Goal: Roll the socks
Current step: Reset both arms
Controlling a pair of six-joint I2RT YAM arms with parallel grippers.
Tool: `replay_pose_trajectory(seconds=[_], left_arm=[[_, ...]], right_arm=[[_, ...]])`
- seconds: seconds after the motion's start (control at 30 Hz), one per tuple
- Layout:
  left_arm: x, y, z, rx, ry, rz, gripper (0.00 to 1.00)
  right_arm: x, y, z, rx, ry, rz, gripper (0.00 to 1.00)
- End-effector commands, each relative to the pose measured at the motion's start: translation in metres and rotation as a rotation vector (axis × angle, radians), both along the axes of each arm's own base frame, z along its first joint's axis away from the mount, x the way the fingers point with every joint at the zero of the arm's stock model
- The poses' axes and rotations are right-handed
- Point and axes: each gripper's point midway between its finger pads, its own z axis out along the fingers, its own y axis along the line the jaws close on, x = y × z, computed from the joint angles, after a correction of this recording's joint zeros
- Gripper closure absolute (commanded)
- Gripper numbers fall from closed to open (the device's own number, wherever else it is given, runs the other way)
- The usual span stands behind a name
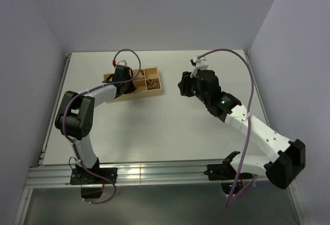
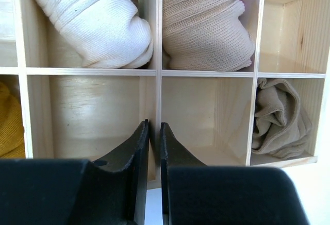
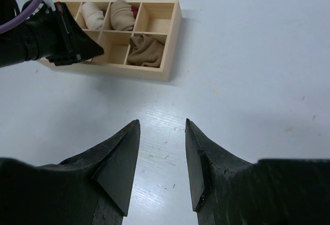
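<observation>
The olive-brown sock point(image 2: 281, 117) lies crumpled in the lower right compartment of a wooden box point(image 2: 206, 73); the right wrist view shows the same sock point(image 3: 145, 51). A mustard sock point(image 2: 7, 127) shows only as a sliver at the left edge. My left gripper point(image 2: 154, 124) is down at the box's near side, its jaws shut on the thin upright divider between two bare compartments. From above, this gripper point(image 1: 125, 78) sits over the box point(image 1: 159, 87). My right gripper point(image 3: 162, 124) hangs open over bare table, right of the box, with nothing between its fingers.
Two pale rolled bundles fill back compartments, one white point(image 2: 98, 24) and one beige point(image 2: 206, 24). The back right compartment point(image 2: 296, 29) holds nothing. The left arm's wrist point(image 3: 36, 39) reaches across the box's near left corner. White walls close in the table's far side.
</observation>
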Motion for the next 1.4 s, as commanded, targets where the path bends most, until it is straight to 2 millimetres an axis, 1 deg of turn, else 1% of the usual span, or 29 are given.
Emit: replay_pose_trajectory(seconds=[0.0,0.03,0.07,0.1,0.17,0.2,0.23,0.27,0.3,0.37,0.4,0.47,0.5,0.57,0.6,0.63,0.67,0.7,0.73,0.77,0.8,0.87,0.9,0.93,0.97,1.03,1.07,1.27,1.37], left_arm=[[0.045,-0.001,0.046,0.022,-0.179,-0.033,0.89],[0.047,0.001,0.046,0.031,-0.176,-0.03,0.86],[0.053,0.002,0.055,0.035,-0.193,-0.026,0.85],[0.05,0.004,0.052,0.044,-0.169,-0.024,0.81],[0.051,0.006,0.061,0.036,-0.177,-0.004,0.68],[0.051,0.006,0.073,0.024,-0.2,0.003,0.62],[0.05,0.007,0.079,0.013,-0.209,0.013,0.5],[0.049,0.008,0.086,0.006,-0.22,0.025,0.45],[0.046,0.009,0.101,-0.005,-0.239,0.033,0.39],[0.044,0.011,0.12,-0.023,-0.262,0.049,0.34],[0.038,0.012,0.139,-0.038,-0.285,0.053,0.32],[0.03,0.014,0.164,-0.065,-0.321,0.065,0.26],[0.019,0.018,0.188,-0.078,-0.351,0.074,0.24],[0.005,0.024,0.214,-0.094,-0.382,0.091,0.15],[-0.009,0.033,0.245,-0.106,-0.442,0.107,0.13],[-0.022,0.039,0.251,-0.099,-0.442,0.119,0.07],[-0.032,0.045,0.263,-0.097,-0.467,0.126,0.06],[-0.053,0.058,0.293,-0.104,-0.542,0.154,0.01],[-0.066,0.066,0.294,-0.083,-0.545,0.166,0.01],[-0.078,0.075,0.303,-0.074,-0.568,0.184,0.0],[-0.102,0.086,0.327,-0.086,-0.632,0.202,0.01],[-0.127,0.105,0.331,-0.037,-0.657,0.237,0.0],[-0.149,0.118,0.347,-0.039,-0.716,0.265,0.01],[-0.16,0.131,0.346,-0.002,-0.727,0.3,0.0],[-0.181,0.141,0.354,-0.001,-0.762,0.32,0.01],[-0.2,0.158,0.354,0.028,-0.78,0.368,0.0],[-0.217,0.166,0.358,0.027,-0.807,0.385,0.0],[-0.268,0.204,0.361,0.067,-0.85,0.512,0.0],[-0.281,0.214,0.358,0.069,-0.854,0.552,0.01]], right_arm=[[-0.008,-0.021,0.022,0.028,-0.084,-0.049,0.52],[-0.011,-0.026,0.023,0.026,-0.09,-0.063,0.52],[-0.015,-0.031,0.019,0.02,-0.088,-0.073,0.52],[-0.02,-0.038,0.028,0.035,-0.114,-0.084,0.52],[-0.027,-0.05,0.03,0.022,-0.135,-0.108,0.48],[-0.033,-0.057,0.04,0.037,-0.165,-0.12,0.46],[-0.037,-0.062,0.043,0.032,-0.176,-0.128,0.41],[-0.039,-0.07,0.048,0.031,-0.192,-0.157,0.38],[-0.046,-0.078,0.055,0.033,-0.21,-0.17,0.36],[-0.052,-0.089,0.066,0.037,-0.236,-0.199,0.32],[-0.059,-0.099,0.075,0.045,-0.26,-0.223,0.3],[-0.068,-0.111,0.087,0.052,-0.291,-0.253,0.25],[-0.076,-0.125,0.095,0.059,-0.315,-0.29,0.23],[-0.085,-0.138,0.104,0.068,-0.343,-0.327,0.01],[-0.091,-0.148,0.108,0.07,-0.357,-0.358,0.0],[-0.1,-0.158,0.116,0.088,-0.392,-0.374,0.0],[-0.106,-0.165,0.121,0.097,-0.411,-0.388,0.0],[-0.112,-0.17,0.122,0.096,-0.418,-0.398,0.0],[-0.121,-0.181,0.128,0.104,-0.449,-0.419,0.0],[-0.127,-0.187,0.132,0.108,-0.463,-0.427,0.0],[-0.131,-0.193,0.132,0.103,-0.465,-0.442,0.0],[-0.144,-0.207,0.138,0.11,-0.499,-0.468,0.0],[-0.149,-0.212,0.138,0.107,-0.508,-0.479,0.0],[-0.152,-0.216,0.139,0.101,-0.52,-0.481,0.0],[-0.159,-0.222,0.139,0.108,-0.537,-0.493,0.0],[-0.163,-0.228,0.137,0.101,-0.551,-0.507,0.0],[-0.168,-0.232,0.136,0.113,-0.565,-0.511,0.0],[-0.177,-0.237,0.134,0.134,-0.618,-0.503,0.0],[-0.179,-0.241,0.133,0.13,-0.624,-0.513,0.0]])
